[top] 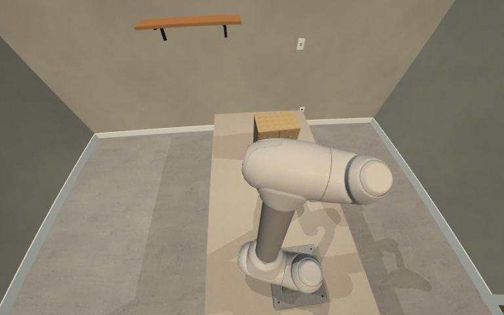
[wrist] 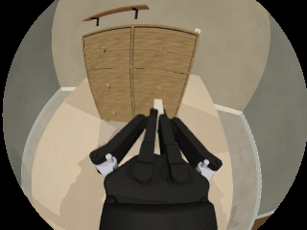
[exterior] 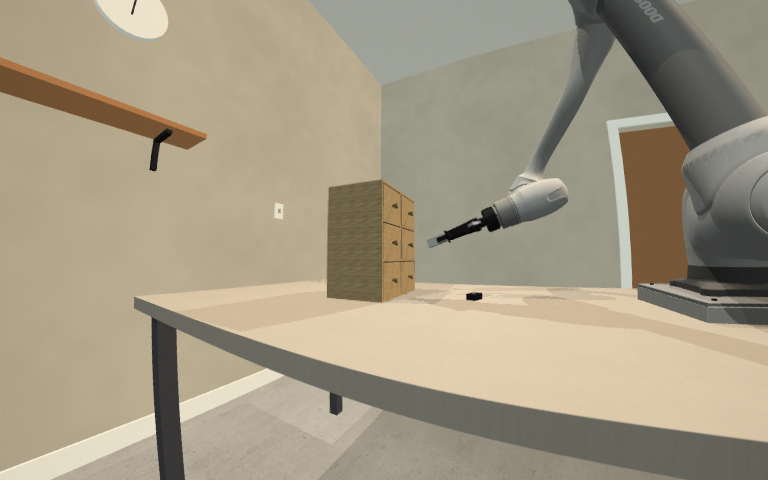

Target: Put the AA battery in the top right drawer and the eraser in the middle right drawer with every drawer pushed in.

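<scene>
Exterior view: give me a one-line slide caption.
Closed, empty gripper hangs in front of the small chest, all visible drawers pushed in; a small black block lies on the table.

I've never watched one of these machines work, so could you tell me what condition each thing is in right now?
Small wooden chest: upright on the table, all six drawers pushed in.
Black two-finger gripper: shut, holding nothing, hanging in the air short of the drawer fronts.
Small black block: lying on the table, untouched.
</scene>
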